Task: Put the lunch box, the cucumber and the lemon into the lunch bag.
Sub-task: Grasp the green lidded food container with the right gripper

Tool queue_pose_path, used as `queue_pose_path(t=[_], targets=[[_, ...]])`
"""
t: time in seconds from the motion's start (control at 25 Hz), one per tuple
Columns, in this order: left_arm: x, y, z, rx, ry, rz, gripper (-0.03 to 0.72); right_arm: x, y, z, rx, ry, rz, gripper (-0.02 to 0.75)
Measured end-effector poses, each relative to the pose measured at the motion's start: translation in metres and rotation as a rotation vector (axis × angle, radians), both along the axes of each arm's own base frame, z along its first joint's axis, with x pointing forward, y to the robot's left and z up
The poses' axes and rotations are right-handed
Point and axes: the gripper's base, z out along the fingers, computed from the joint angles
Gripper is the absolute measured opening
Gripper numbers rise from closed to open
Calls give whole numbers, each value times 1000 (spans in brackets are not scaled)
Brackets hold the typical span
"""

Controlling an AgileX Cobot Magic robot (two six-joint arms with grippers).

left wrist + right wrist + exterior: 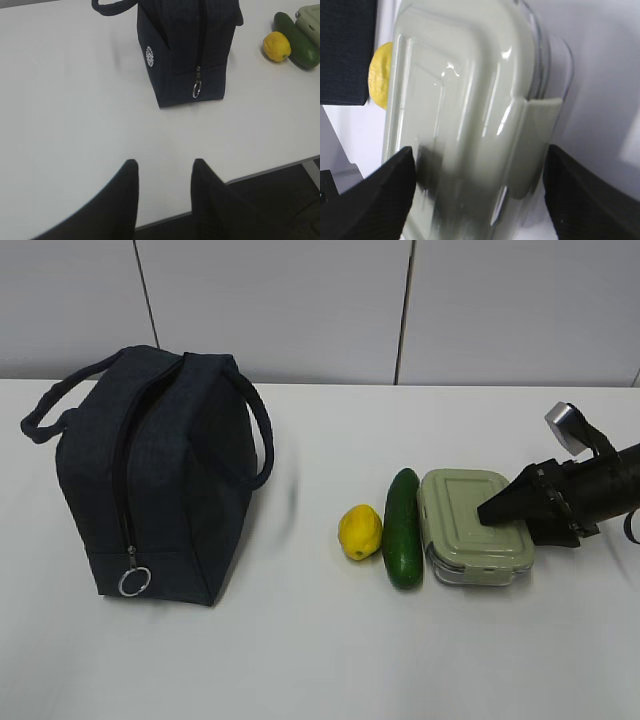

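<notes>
You will find no readable text, number or brand in any view. The only mark is a small round white emblem (pixel 149 55) on the side of the lunch bag (pixel 185 50), upper centre of the left wrist view; its detail is too fine to read.

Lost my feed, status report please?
Right gripper open astride lunch box, not gripping. Left gripper open, empty. Lunch bag zipped shut; cucumber, lemon waiting.

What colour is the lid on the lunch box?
Pale sage green; the lunch box lid shows best in the exterior view.
</notes>
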Motion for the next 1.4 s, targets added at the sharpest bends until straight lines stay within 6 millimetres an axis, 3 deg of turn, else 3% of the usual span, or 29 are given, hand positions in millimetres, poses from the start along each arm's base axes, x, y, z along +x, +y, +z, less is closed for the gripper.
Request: queue_pose_path(t=[0.72,1.04,1.4], targets=[[0,0,0,-2,0,-1,239,0,0,0,0,-4,1,581],[0,0,0,-2,0,-1,239,0,1,2,22,-2,2,466],[0,0,0,-2,0,-1,239,0,1,2,24,-3,3,430]])
